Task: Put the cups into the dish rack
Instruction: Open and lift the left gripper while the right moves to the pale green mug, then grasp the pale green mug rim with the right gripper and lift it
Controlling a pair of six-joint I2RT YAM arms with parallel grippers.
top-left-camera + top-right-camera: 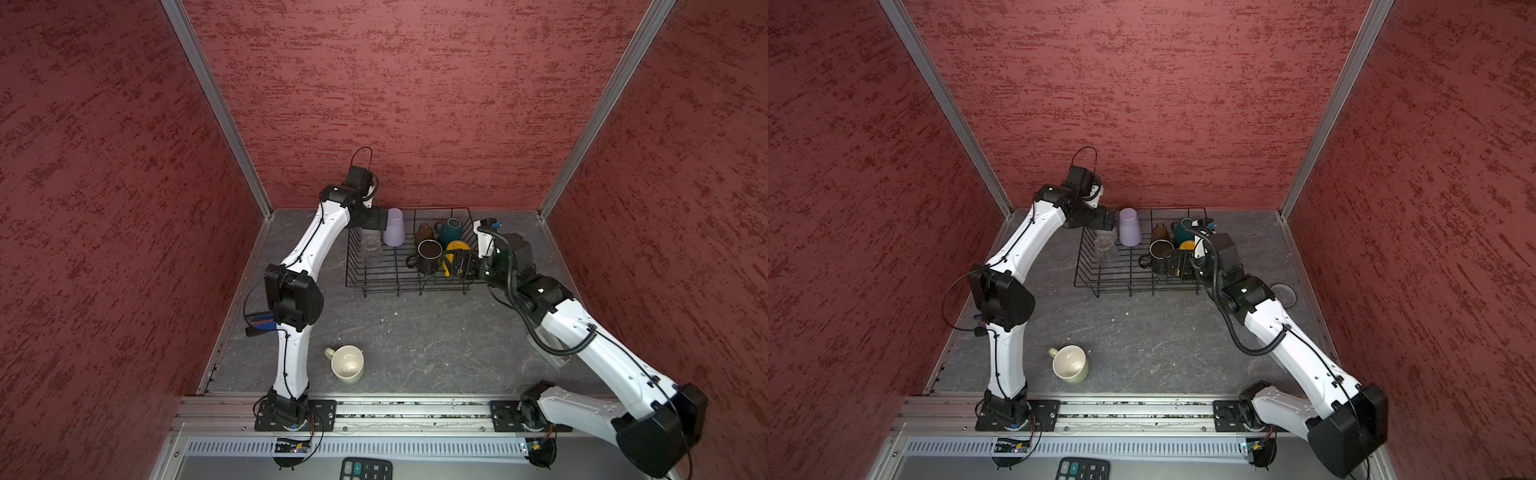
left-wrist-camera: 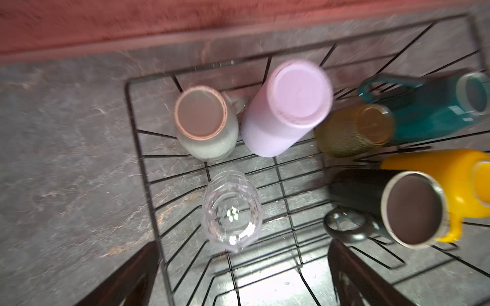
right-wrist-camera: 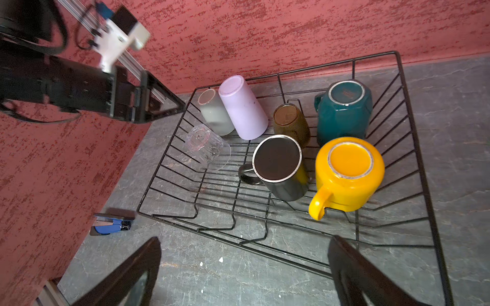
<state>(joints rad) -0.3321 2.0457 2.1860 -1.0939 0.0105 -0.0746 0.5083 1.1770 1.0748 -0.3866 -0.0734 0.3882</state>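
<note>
I am seeing the left gripper (image 2: 244, 265) spread wide and empty, hanging over the left end of the dish rack (image 3: 413, 132) just above the clear glass (image 2: 231, 209). The right gripper (image 3: 245, 246) is likewise wide and empty at the rack's right end, near the yellow mug (image 3: 348, 173) and the black mug (image 3: 281, 169). Seven cups are sitting in the rack. The one I am judging left to load is the pale-green mug (image 1: 348, 365), standing mouth-up on the table (image 1: 415, 340) near the front edge, well apart from both grippers and closest to the left arm's base. I am expecting it to be stiff, glazed, fairly slippery, breakable and moderately heavy. So I am planning to pinch its wall with one finger inside the rim, opposite the handle, which is pointing toward the left arm.
</note>
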